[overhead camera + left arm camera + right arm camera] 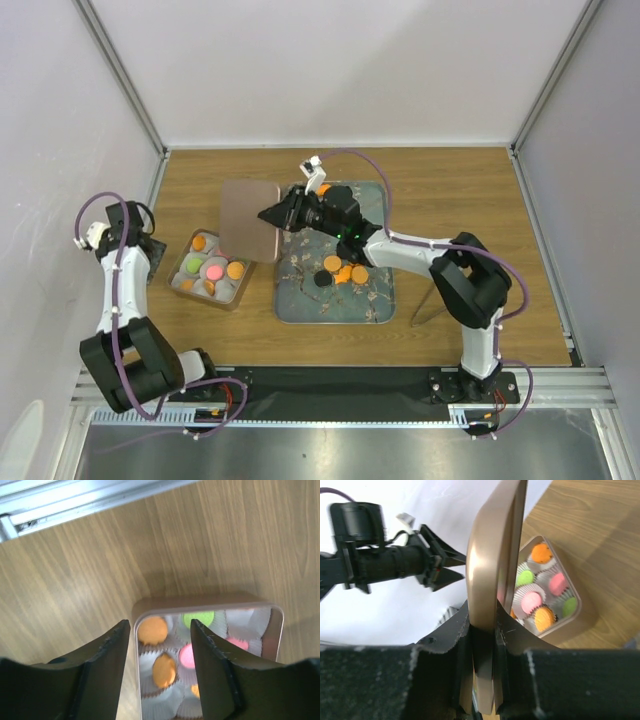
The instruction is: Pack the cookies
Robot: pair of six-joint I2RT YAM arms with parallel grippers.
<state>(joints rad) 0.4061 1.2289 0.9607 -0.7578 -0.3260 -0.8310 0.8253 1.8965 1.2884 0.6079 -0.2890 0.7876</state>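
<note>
Lid [491, 555] — pinched edgewise in right pincer [482, 627].

I am looking at a wooden table [470, 200] with white panels closing it in on three sides. An open metal tin [176, 285] sits directly on its left part, turned at an angle. Near the middle a grey floral tray [300, 305] lies flat, close to the tin but not touching it. A thin dark strip [428, 300] lies beside the tray's right edge; I cannot tell what it is.
</note>
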